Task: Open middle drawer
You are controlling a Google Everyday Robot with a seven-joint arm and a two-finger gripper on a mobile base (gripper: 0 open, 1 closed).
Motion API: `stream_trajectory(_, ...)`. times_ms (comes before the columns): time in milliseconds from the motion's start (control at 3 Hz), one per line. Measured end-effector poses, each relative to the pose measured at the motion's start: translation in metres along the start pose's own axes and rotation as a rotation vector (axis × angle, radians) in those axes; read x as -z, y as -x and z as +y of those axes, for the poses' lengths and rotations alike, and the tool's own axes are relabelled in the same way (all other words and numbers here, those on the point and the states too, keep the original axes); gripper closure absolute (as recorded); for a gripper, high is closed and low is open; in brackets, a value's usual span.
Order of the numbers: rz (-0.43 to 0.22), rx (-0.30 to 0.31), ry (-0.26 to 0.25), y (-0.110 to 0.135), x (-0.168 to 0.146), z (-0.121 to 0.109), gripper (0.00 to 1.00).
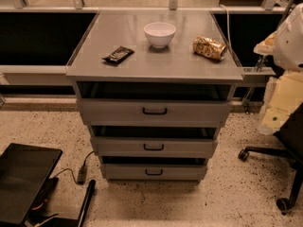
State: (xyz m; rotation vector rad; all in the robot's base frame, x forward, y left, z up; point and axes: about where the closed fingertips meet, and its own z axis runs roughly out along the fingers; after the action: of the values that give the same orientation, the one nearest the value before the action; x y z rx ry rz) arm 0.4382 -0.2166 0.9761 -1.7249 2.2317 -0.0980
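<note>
Your arm [289, 39] shows as a pale bulk at the right edge, cut off by the frame and apart from the cabinet [80, 91]. The gripper can be picked out within it, and it is spread open. There are three grey drawers; the middle drawer [189, 148] is second down. The worktop [94, 65] carries one bowl [159, 33], one snack bar [118, 55] and one crumpled bag [209, 47].

A grey metal cabinet [156, 65] stands mid-frame. On its flat top are a round white bowl [159, 34], a dark snack-bar wrapper [118, 55] and a crumpled gold bag [209, 47]. The middle drawer [118, 147], a wide, shallow grey metal front with a black bar handle [153, 147], is second of three. The gripper is in frame, open; the white-and-cream robot arm [289, 41] is at the right edge.
</note>
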Motion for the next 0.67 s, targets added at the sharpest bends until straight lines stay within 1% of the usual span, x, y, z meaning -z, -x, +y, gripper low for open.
stream_trajectory(333,-0.004,0.003,-0.001,0.001,0.000,0.000,0.00)
stream_trajectory(667,-0.073,0.034,0.026,0.001,-0.023,0.009,0.00)
